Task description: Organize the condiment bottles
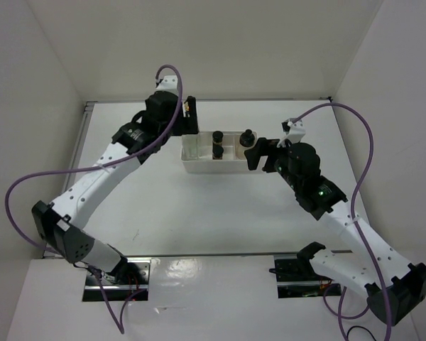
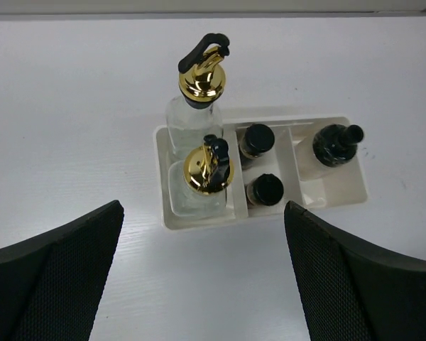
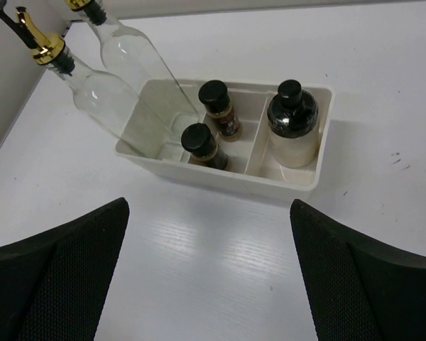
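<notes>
A white worktop (image 1: 199, 213) carries a white three-compartment tray (image 3: 220, 177), with two robot arms reaching toward it. The left end effector (image 2: 202, 213) hangs near the tray's glass-bottle end, fingers spread wide apart and holding nothing. The right end effector (image 3: 207, 206) sits beside the tray's opposite end, also fully apart and gripping nothing. Neither touches the tray.

Two tall clear glass bottles with gold pourer tops, the far bottle (image 2: 192, 121) and the near bottle (image 2: 188, 192), stand one behind the other in one end compartment of the tray. The whitish black-capped jar (image 2: 330, 149) stands alone in the compartment at the tray's other end. Two small dark spice jars, the far spice jar (image 2: 256, 140) and the near spice jar (image 2: 265, 190), stand upright in the tray's middle compartment, just beside each other.
</notes>
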Motion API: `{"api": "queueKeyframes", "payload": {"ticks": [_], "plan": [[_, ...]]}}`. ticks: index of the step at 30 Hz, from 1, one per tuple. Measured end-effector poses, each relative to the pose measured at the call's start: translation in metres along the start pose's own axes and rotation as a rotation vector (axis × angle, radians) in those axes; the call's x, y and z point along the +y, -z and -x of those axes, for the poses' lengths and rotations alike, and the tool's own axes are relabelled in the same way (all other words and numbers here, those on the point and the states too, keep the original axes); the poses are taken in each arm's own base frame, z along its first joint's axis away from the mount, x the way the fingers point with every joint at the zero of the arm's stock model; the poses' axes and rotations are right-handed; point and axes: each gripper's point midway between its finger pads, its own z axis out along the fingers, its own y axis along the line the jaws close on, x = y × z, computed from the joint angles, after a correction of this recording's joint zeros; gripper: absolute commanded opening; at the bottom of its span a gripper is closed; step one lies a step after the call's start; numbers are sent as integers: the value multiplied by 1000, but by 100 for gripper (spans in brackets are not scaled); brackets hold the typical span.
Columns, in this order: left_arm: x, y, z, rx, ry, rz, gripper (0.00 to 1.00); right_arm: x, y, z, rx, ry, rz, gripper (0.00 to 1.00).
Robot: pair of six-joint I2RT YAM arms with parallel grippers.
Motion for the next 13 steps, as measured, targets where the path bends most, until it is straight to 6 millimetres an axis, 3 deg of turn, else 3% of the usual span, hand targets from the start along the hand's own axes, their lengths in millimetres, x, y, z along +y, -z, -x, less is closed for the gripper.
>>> {"api": "queueKeyframes", "payload": {"ticks": [8,10,13], "plan": [[-10,80,40,-99,-17,-200,100,6,-3,11,-7,46,18,98],[-8,92,39,-105,-19,-223,100,7,-4,12,-4,52,23,98],[2,103,20,-81,-28,-228,100,8,-4,14,-3,58,24,98]]}}
